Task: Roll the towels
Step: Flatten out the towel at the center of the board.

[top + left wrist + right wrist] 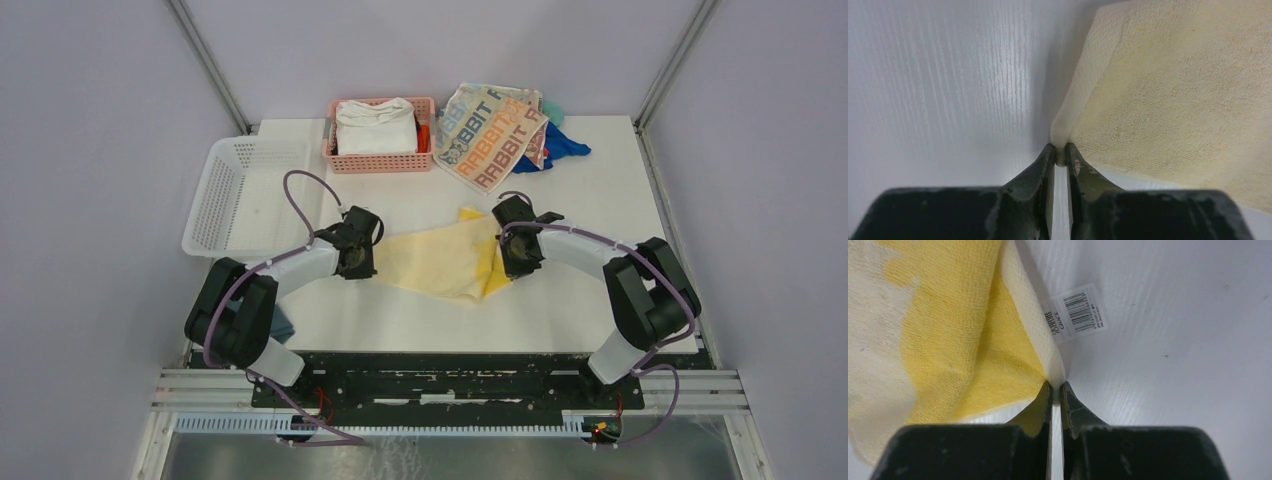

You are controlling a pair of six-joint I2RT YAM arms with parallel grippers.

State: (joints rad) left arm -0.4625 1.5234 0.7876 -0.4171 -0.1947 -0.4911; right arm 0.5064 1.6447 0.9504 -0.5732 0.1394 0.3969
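Note:
The yellow towel (440, 262) lies stretched between both grippers in the middle of the table. My left gripper (357, 262) is shut on its left corner; in the left wrist view the gripper (1060, 150) pinches the pale towel (1168, 95) by its edge. My right gripper (515, 262) is shut on its right edge; in the right wrist view the gripper (1056, 386) pinches the towel (958, 340) beside its white barcode label (1075, 312). The beige RABBIT towel (490, 135) lies at the back. The rabbit-faces towel is not clearly visible.
A white mesh basket (225, 200) stands at back left. A pink basket (345, 160) holds a thick white folded cloth (375, 125). A blue cloth (565, 147) lies under the RABBIT towel. A bluish cloth (283, 327) peeks out by the left arm base.

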